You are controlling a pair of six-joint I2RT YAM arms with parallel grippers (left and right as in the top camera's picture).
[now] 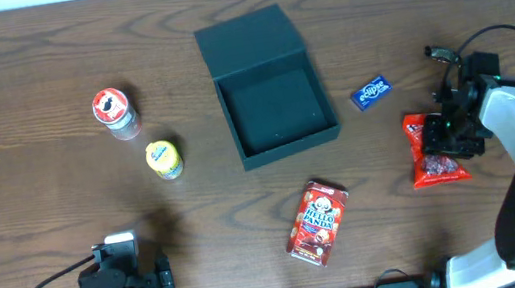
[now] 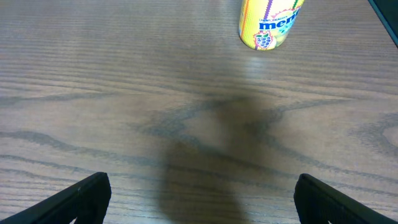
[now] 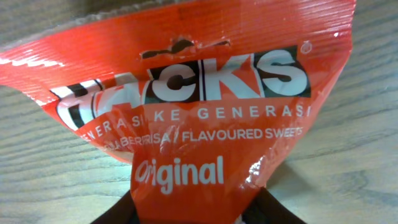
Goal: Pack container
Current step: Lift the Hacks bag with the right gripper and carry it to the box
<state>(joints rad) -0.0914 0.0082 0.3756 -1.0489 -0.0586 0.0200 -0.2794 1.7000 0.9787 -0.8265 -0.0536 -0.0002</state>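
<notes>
At the near edge of the wooden surface (image 1: 23, 56), about 7 o'clock, the left hand (image 2: 202, 202) hangs spread wide and grasps nothing, with a yellow can (image 2: 267, 25) at its 1 o'clock. A red biscuit box (image 1: 318, 222) lies at 6 o'clock of the container (image 1: 272, 106). At 3 o'clock, the right hand (image 3: 193, 214) pinches a red sweets bag (image 3: 186, 106). The container sits open just beyond centre, its lid laid back toward 12 o'clock.

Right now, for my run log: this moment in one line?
right gripper: shut on Hacks sweets bag | left gripper: open | container: lid open, empty
</notes>
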